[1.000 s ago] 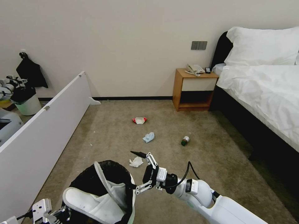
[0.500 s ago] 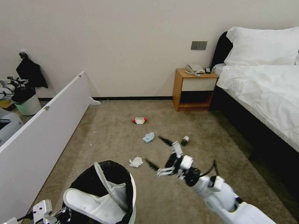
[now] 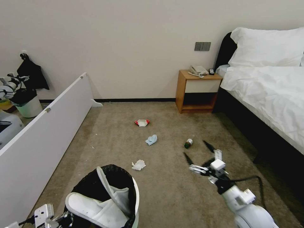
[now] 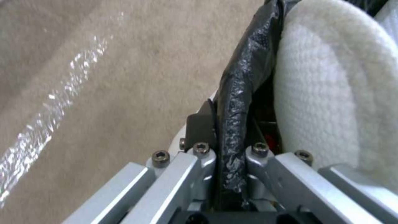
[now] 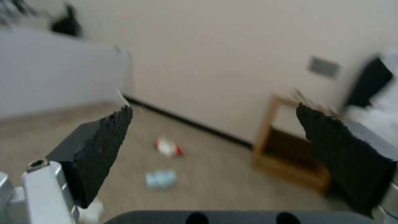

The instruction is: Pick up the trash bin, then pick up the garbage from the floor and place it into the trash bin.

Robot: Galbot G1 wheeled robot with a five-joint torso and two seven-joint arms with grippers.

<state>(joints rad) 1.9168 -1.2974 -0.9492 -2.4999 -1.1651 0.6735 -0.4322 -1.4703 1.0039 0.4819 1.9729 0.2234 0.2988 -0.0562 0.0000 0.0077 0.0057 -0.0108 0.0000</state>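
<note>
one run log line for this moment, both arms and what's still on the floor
left gripper: shut on trash bin rim | right gripper: open, empty, above carpet | slipper in bin | floor: tissue, bottle

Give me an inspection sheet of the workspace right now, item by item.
Surface: beige carpet.
Job's things: trash bin holds white slippers; tissue, blue wad, green bottle, red-white packet on carpet.
Clutter: white panel leaning at left.
Grippers: left gripper clamped on bin rim; right gripper open, empty, above carpet.
Cables: black cable on right arm.
Surroundings: nightstand, bed.
</note>
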